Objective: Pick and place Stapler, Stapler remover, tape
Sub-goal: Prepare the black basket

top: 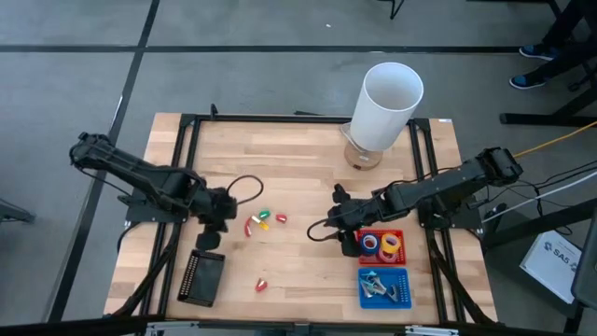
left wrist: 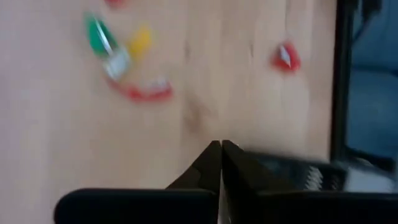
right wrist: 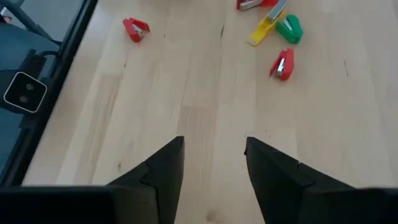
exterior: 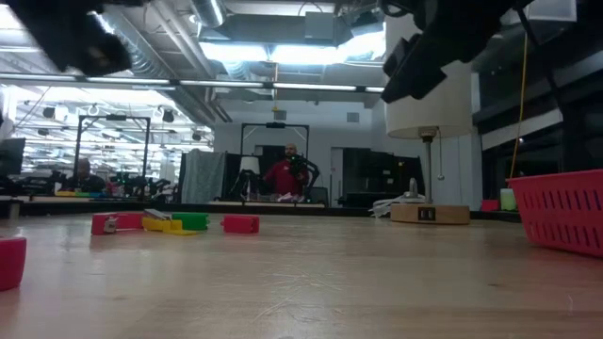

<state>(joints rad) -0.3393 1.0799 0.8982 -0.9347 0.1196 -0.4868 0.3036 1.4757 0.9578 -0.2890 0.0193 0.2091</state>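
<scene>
Small ring-shaped tape rolls (top: 381, 245) in red mesh basket (top: 397, 232), just beside right fingers (right wrist: 214, 163), spread apart; left fingers (left wrist: 221, 163) pressed together, empty, over wooden bench (top: 298, 177).

Beyond the far edge of your wooden desk (top: 308, 149) lies a grey floor (top: 280, 28) crossed by dark seams. Level with the desk, you look into a workshop: ceiling light panels (exterior: 273, 52), exposed ducts (exterior: 170, 47), a dark metal frame (exterior: 273, 155), and a seated person (exterior: 285, 174) in red at a distant bench.
</scene>
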